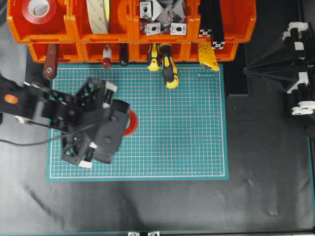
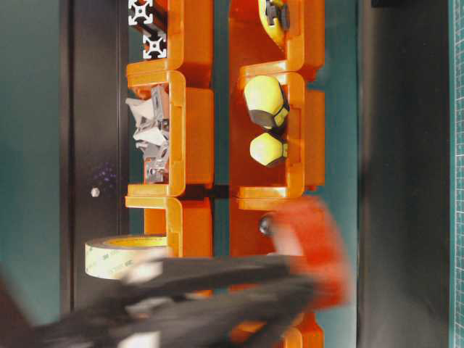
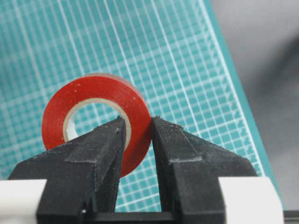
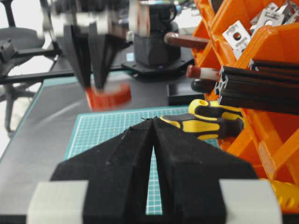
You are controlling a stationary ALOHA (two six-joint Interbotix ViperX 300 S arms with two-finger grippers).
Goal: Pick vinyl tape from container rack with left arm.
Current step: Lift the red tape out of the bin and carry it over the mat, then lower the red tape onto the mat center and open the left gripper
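Vinyl tape [image 3: 93,116] pinched in left jaws above green mat [image 1: 187,128]; right jaws pressed together, well apart.

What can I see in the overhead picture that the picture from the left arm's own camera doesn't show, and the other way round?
Only the overhead view shows the orange container rack with another red roll, a cream tape roll, metal brackets and yellow-handled tools, plus the parked right claw.

Only the left wrist view shows the grip: one finger inside the vinyl tape ring, the other outside, pinching its wall.

Both show the left claw, the red tape and the green gridded mat.
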